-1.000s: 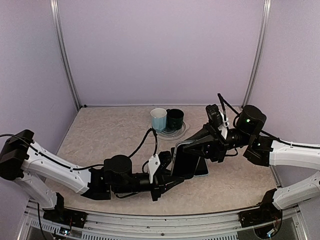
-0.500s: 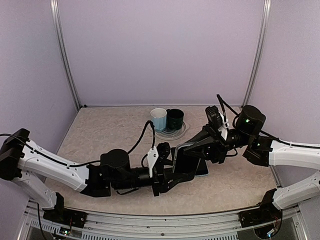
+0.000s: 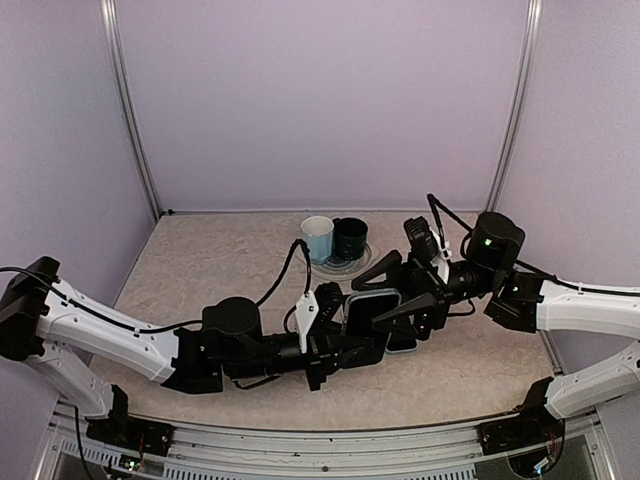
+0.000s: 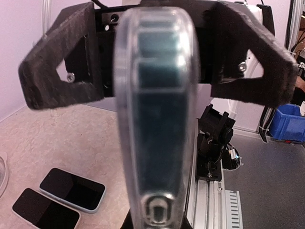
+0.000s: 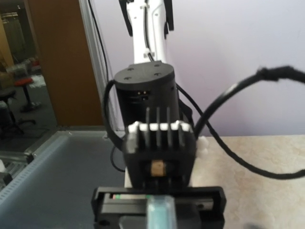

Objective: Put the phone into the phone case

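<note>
The phone (image 3: 372, 308) sits inside a clear phone case (image 4: 125, 124) and is held above the table at the centre. My left gripper (image 3: 352, 340) is shut on its lower end. In the left wrist view the cased phone (image 4: 159, 119) stands edge-on, straight up from my jaws. My right gripper (image 3: 365, 302) is open, with one finger (image 4: 62, 62) on each side of the phone's top, not touching it. The right wrist view looks down the phone's edge (image 5: 162, 212) at the left gripper's body (image 5: 159, 162); the right fingers are out of that frame.
A pale blue cup (image 3: 317, 238) and a dark cup (image 3: 350, 238) stand on a clear dish (image 3: 352, 267) behind the grippers. Two spare phones (image 4: 71, 189) (image 4: 45, 208) lie flat on the table under the right arm. The table's front rail (image 4: 209, 195) is close by.
My right gripper has opened and let go of the phone. My left gripper moved up a little and now holds it alone. The phone sits a little lower and flatter.
</note>
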`<state>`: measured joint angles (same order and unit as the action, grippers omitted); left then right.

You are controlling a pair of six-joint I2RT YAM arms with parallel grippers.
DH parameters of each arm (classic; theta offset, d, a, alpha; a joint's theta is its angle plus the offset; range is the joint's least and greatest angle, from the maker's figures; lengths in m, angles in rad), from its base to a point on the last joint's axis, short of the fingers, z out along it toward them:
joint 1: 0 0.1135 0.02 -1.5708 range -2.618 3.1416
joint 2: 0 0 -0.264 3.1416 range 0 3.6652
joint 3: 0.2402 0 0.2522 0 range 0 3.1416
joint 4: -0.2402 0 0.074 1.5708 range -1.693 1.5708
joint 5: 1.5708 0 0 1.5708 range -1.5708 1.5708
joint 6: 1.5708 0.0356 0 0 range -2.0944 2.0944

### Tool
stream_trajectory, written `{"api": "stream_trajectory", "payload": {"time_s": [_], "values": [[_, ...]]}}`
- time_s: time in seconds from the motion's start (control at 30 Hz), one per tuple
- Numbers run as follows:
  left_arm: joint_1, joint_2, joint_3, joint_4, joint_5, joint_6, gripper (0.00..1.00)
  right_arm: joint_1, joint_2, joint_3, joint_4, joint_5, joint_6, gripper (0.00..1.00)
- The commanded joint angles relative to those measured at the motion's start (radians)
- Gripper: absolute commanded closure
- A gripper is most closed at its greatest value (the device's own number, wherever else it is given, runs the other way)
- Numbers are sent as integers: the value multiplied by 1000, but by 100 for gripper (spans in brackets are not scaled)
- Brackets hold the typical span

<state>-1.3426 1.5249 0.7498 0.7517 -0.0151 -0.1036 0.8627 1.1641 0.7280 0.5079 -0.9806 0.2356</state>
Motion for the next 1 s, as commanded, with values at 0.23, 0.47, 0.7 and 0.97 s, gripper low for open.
{"api": "stream_trajectory", "payload": {"time_s": [0.23, 0.47, 0.7, 0.97], "values": [[-1, -150, -41, 93, -10, 13, 100, -28, -128, -178, -149, 62, -110, 3], [-1, -153, -29, 91, -8, 11, 100, 28, -36, -146, -89, 71, -120, 25], [-2, -151, -24, 90, -5, 7, 100, 33, 9, -130, -69, 50, -97, 81], [-2, -152, -25, 91, -5, 0, 100, 35, -59, -154, -53, 78, -118, 100]]}}
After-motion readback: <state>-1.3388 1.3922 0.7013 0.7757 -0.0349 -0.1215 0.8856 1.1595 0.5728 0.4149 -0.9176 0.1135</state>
